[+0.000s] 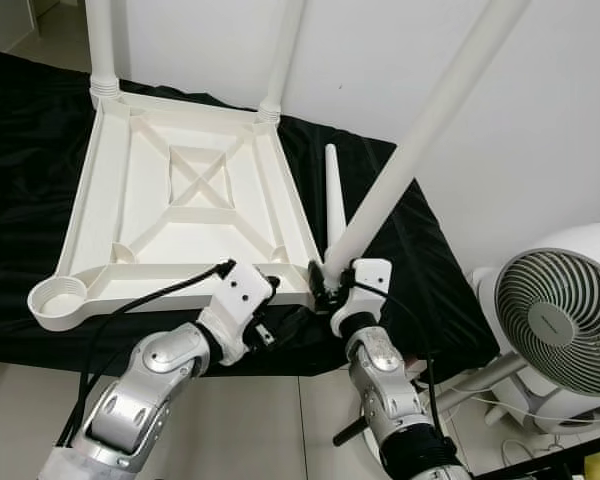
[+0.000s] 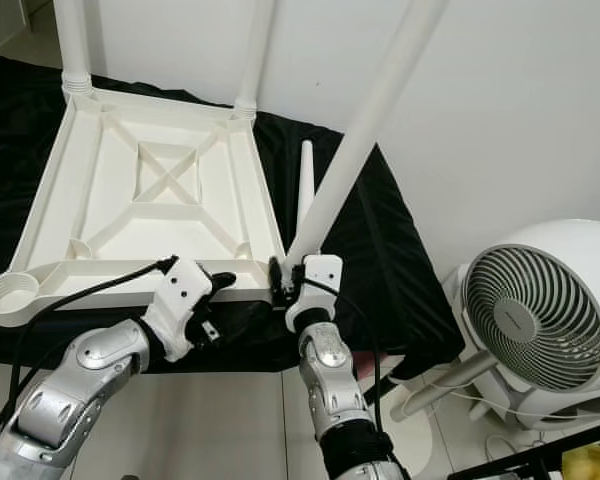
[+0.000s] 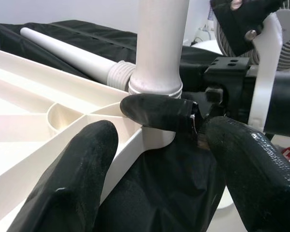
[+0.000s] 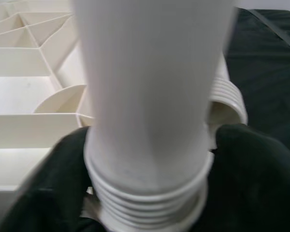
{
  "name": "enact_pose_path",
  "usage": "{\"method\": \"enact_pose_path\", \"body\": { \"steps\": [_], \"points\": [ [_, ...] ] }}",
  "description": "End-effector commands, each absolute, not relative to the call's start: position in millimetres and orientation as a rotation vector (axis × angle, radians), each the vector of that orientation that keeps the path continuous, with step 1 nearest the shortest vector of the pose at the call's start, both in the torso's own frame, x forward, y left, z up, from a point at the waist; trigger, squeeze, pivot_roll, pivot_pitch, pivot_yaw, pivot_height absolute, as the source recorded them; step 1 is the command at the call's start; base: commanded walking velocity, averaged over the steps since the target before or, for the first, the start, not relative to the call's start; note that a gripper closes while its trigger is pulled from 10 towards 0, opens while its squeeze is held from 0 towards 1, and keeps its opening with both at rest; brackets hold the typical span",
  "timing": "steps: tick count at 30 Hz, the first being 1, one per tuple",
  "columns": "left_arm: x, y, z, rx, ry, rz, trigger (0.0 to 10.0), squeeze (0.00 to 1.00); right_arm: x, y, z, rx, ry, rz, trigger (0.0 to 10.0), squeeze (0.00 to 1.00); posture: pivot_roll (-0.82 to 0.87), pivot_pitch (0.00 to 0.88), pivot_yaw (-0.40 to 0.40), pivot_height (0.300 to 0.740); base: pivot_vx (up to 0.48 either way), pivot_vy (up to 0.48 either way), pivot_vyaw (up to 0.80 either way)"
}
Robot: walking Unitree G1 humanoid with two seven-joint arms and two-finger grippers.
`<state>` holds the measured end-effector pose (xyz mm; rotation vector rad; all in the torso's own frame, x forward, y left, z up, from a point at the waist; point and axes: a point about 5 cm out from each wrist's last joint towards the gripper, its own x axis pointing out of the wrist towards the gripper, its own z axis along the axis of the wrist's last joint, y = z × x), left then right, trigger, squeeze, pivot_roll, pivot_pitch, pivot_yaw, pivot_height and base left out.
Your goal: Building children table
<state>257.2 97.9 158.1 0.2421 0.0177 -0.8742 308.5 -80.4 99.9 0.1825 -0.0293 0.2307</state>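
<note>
A white plastic table (image 1: 170,272) lies upside down on a black cloth. Two legs (image 1: 100,45) (image 1: 285,50) stand in its far corners. My right gripper (image 1: 325,285) is shut on the ribbed base of a third leg (image 1: 420,130), which leans to the right over the near right corner socket. In the right wrist view both fingers (image 4: 251,169) press the leg (image 4: 150,96) from either side. My left gripper (image 1: 275,310) is open just left of that corner, its fingers (image 3: 63,193) straddling the table's rim. Another leg (image 1: 333,195) lies loose on the cloth beside the table.
The near left corner socket (image 1: 58,296) holds nothing. A white fan (image 1: 560,310) stands on the floor at the right, close to my right arm. A white wall rises behind the cloth-covered surface (image 1: 430,280), whose front edge is just below the table.
</note>
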Motion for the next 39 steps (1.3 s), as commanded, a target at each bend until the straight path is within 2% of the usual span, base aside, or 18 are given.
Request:
{"method": "enact_pose_path", "body": {
  "steps": [1, 6, 7, 10, 11, 26, 39],
  "points": [
    [257.4, 93.6, 155.9, 0.241, 0.017, -0.863, 10.0, 0.0, 304.1, -91.5, 92.1, 0.192, -0.018, 0.227, 10.0, 1.0, 0.18, 0.031, -0.223, 0.74, 0.0, 0.0, 0.0],
    [258.0, 93.3, 155.8, 0.243, 0.016, -0.865, 10.0, 0.0, 306.8, -98.2, 96.6, 0.15, -0.053, 0.246, 10.0, 1.0, 0.18, 0.03, -0.224, 0.74, 0.0, 0.0, 0.0],
    [258.2, 93.2, 155.9, 0.242, 0.016, -0.864, 10.0, 0.0, 308.5, -102.9, 98.3, 0.124, -0.063, 0.257, 10.0, 0.25, 0.18, 0.031, -0.226, 0.74, 0.0, 0.0, 0.0],
    [258.3, 93.1, 156.0, 0.241, 0.016, -0.863, 10.0, 0.0, 309.8, -106.2, 99.5, 0.107, -0.068, 0.265, 10.0, 0.25, 0.18, 0.031, -0.226, 0.74, 0.0, 0.0, 0.0],
    [258.3, 92.8, 155.9, 0.239, 0.016, -0.862, 10.0, 0.0, 311.2, -110.9, 101.6, 0.099, -0.079, 0.289, 10.0, 0.0, 0.18, 0.032, -0.228, 0.74, 0.0, 0.0, 0.0],
    [259.8, 90.9, 156.8, 0.241, 0.014, -0.859, 10.0, 0.0, 317.3, -132.1, 115.3, 0.021, -0.103, 0.571, 10.0, 0.0, 0.17, 0.05, -0.23, 0.74, 0.0, 0.0, 0.0],
    [255.2, 80.9, 155.0, 0.219, 0.02, -0.918, 10.0, 0.0, 334.5, -135.6, 130.1, -0.022, -0.118, 0.723, 10.0, 0.0, 0.16, 0.044, -0.222, 0.74, 0.0, 0.0, 0.0]
  ]
}}
